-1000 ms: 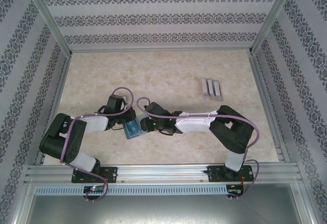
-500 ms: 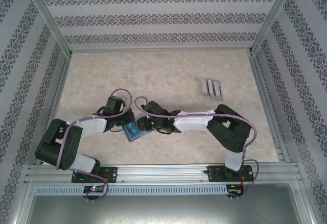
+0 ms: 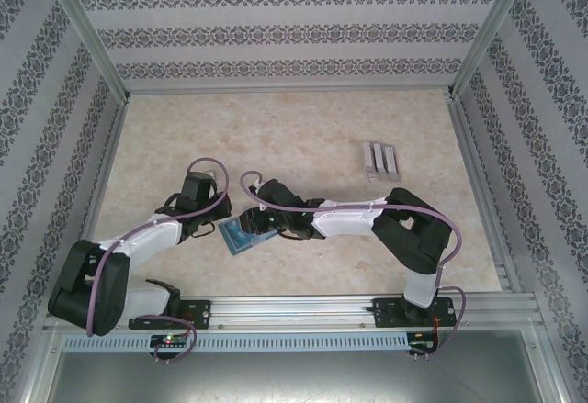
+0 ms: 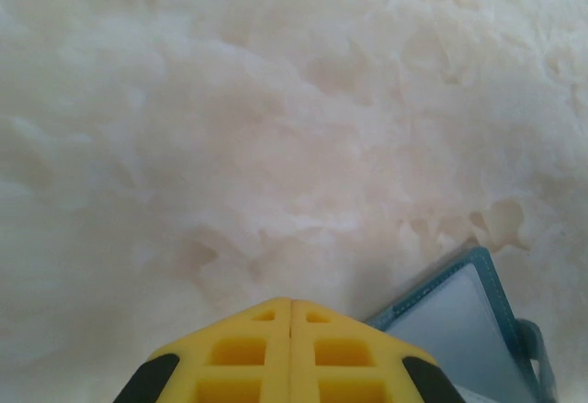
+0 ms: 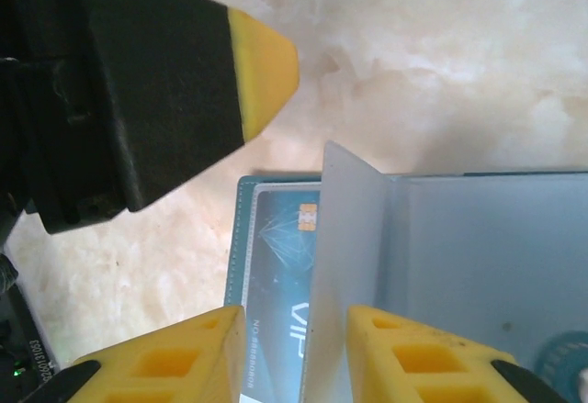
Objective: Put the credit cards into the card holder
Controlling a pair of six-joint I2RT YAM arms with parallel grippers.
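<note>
Card holder, a small teal-blue folding wallet (image 3: 242, 236), lies open on the beige marbled table (image 3: 276, 137), between my two grippers. My left gripper (image 4: 291, 307) is clenched on nothing, its tip just beside the wallet's corner. A light blue plastic card (image 5: 280, 265) marked VIP sits in the wallet's left pocket. My right gripper (image 5: 296, 313) stands parted astride an upright pale blue-grey leaf (image 5: 354, 238); whether it touches a finger I cannot tell. A clear plastic three-slot stand (image 3: 379, 160) sits well apart, far right.
</note>
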